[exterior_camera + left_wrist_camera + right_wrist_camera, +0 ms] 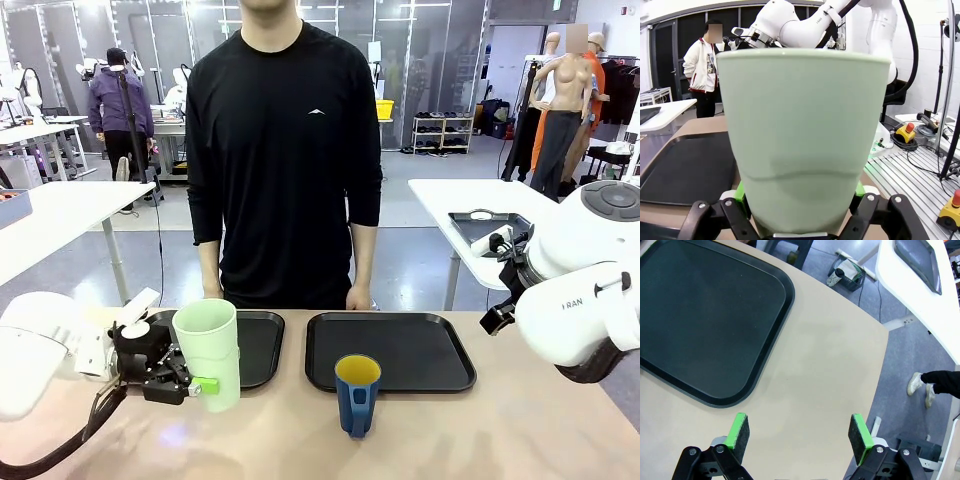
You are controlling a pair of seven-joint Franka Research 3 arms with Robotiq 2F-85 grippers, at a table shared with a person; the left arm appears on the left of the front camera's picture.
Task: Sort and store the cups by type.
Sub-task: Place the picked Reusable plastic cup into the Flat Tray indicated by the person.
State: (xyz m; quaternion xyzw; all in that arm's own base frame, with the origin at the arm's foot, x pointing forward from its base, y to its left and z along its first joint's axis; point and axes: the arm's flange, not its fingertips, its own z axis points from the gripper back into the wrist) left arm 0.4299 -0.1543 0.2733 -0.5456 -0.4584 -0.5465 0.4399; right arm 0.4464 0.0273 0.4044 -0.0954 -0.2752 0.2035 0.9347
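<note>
Left gripper (208,385) clasped the tumbler (208,335) just before the left tray (262,350). The mug (357,392) stood on the table (480,430) before the right tray (400,350). Right gripper (800,437) hung released beside that tray. Judged: neither cup stored yet.

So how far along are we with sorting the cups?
Done: nothing stored yet; the left tray and the right tray are both bare. In hand: the left gripper is shut on the pale green tumbler at the left tray's front edge. Left: the blue mug stands on the table in front of the right tray, with the right gripper open above bare table.
</note>
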